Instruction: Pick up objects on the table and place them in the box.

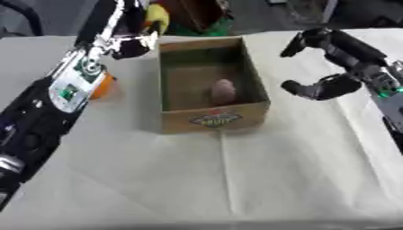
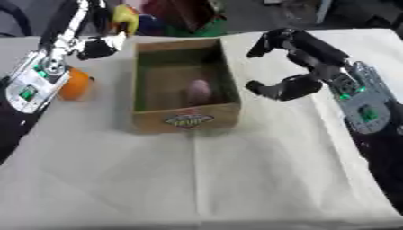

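1. A cardboard box (image 2: pixel 187 117) stands open on the white tablecloth (image 2: pixel 197 179), its long axis running away from the robot, its printed label on the near wall.
2. A pinkish oval object (image 2: pixel 198 91) lies inside the box near the middle, long axis running along the box.
3. An orange round object (image 2: pixel 75 84) sits on the cloth left of the box, partly behind the left arm.
4. The left hand (image 1: pixel 130 47) is at the box's far left corner; whether its fingers are curled cannot be told.
5. The right hand (image 2: pixel 289 67) hovers beside the box's right wall, fingers and thumb spread in a wide C, holding nothing.
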Robot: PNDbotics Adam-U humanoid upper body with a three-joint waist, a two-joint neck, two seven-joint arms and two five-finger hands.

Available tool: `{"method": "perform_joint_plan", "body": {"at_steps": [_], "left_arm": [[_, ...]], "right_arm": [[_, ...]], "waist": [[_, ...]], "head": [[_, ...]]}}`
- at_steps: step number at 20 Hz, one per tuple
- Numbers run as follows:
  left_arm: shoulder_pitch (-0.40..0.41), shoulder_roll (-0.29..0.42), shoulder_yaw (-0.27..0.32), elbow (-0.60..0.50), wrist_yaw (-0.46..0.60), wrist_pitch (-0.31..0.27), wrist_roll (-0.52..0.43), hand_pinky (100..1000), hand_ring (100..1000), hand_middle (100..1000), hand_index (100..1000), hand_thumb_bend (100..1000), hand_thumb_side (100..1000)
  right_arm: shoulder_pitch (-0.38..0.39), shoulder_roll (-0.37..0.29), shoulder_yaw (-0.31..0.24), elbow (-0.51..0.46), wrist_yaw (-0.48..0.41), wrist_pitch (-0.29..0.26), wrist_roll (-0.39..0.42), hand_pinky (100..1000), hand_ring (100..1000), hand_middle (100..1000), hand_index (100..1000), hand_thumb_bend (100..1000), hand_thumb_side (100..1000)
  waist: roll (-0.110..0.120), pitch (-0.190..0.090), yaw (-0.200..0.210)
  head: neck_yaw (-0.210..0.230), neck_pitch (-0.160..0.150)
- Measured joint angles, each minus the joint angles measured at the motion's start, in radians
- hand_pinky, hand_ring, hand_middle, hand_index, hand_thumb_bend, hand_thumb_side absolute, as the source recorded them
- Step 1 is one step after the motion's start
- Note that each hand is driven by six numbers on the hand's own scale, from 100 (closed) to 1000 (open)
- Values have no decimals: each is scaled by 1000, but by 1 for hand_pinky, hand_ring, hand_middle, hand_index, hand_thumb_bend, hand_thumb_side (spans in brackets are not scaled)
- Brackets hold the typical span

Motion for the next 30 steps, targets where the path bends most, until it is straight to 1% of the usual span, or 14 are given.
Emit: {"method": "perform_joint_plan", "body": {"at_steps": [1,2,3,4,6,8,9,10,11,15,20,23,26,30], "left_arm": [[-4,-11,-8,12,-17,-16,-34,573,443,378,528,251,193],[-8,-20,-14,24,-39,-34,-73,604,489,437,581,362,154],[-9,-29,-20,35,-63,-52,-120,617,512,464,607,253,217],[-10,-38,-25,47,-86,-69,-173,632,535,489,631,260,227],[-11,-52,-28,72,-126,-98,-284,649,569,528,672,301,244],[-10,-62,-27,91,-153,-114,-375,672,608,610,725,344,262],[-10,-64,-24,95,-165,-117,-407,690,611,619,732,354,264],[-10,-66,-20,97,-173,-117,-429,692,629,664,764,426,279],[-10,-67,-14,97,-179,-114,-440,693,627,665,768,442,282],[-5,-61,20,54,-174,-66,-385,684,596,622,755,431,270],[15,8,81,-67,-107,55,-234,681,591,617,754,406,240],[49,65,119,-103,-81,126,-185,679,592,621,758,420,253],[92,115,148,-95,-91,173,-176,678,593,622,757,443,263],[140,150,178,-25,-139,201,-184,679,599,629,765,458,270]], "right_arm": [[-2,5,6,2,3,-5,6,688,662,630,737,405,570],[-3,10,12,4,4,-10,12,688,662,630,737,409,572],[-5,15,17,6,6,-15,19,688,662,630,737,411,572],[-5,17,21,7,8,-19,25,689,663,631,738,415,575],[-5,23,27,11,12,-28,34,691,665,633,740,425,579],[-5,24,32,13,15,-35,41,690,664,631,738,422,578],[-5,24,32,15,16,-37,44,690,663,631,738,394,592],[-5,24,32,17,18,-39,45,689,662,629,737,415,574],[-5,24,32,18,19,-39,45,688,661,628,736,413,572],[-5,24,31,18,20,-37,44,688,661,627,736,415,573],[3,23,29,23,23,-35,43,688,661,627,736,413,573],[4,22,25,24,27,-33,40,688,661,627,737,412,573],[9,18,23,24,30,-31,36,688,661,627,736,411,571],[13,13,18,24,30,-28,33,687,661,627,737,413,572]], "waist": [[0,0,-5],[0,0,-9],[0,0,-12],[0,1,-13],[0,1,-16],[1,1,-16],[1,1,-16],[2,1,-15],[3,1,-14],[4,1,-5],[7,0,8],[9,-1,16],[11,-2,23],[11,-2,29]], "head": [[2,0],[5,0],[7,0],[8,0],[9,0],[9,0],[8,0],[8,0],[7,0],[0,0],[-9,0],[-17,0],[-24,0],[-31,0]]}}
